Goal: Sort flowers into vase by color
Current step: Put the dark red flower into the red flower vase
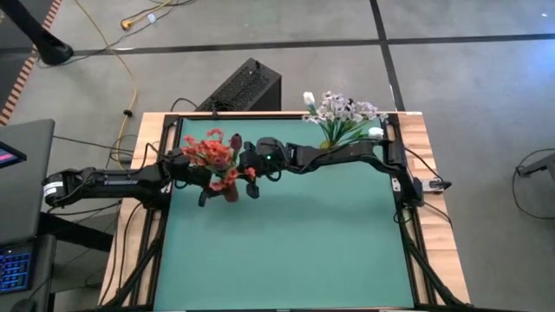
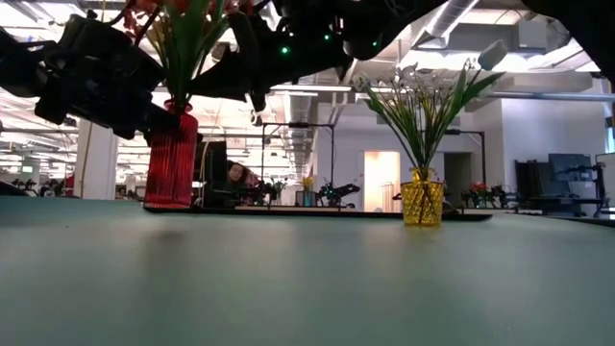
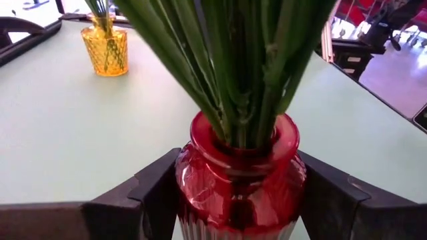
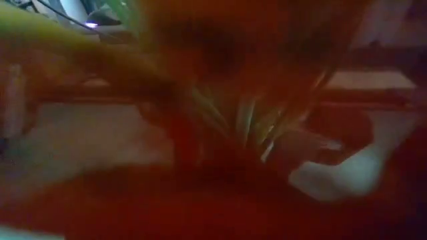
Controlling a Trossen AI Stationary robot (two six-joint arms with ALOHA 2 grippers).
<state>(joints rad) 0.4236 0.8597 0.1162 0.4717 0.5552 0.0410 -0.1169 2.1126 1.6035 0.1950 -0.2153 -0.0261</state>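
Note:
A ribbed red glass vase holds several green stems, topped by orange-red blossoms with a dark pink bud beside them. My left gripper comes from the table's left and is shut on this vase, which hangs above the table. My right gripper reaches in from the right, close against the blossoms; its wrist view is filled with blurred orange-red. A yellow vase stands on its base near the far edge and holds white-and-pale blossoms and one white bud. My left gripper pinches the red vase's ribbed body just below the neck, one finger on each side. It comes level from the table's left. The vase is upright and lifted clear of the table, its base above the surface.
The green table top stretches toward the near edge in front of both arms. A dark frame borders it. A black box and cables lie on the floor beyond the far edge. A laptop sits at the left.

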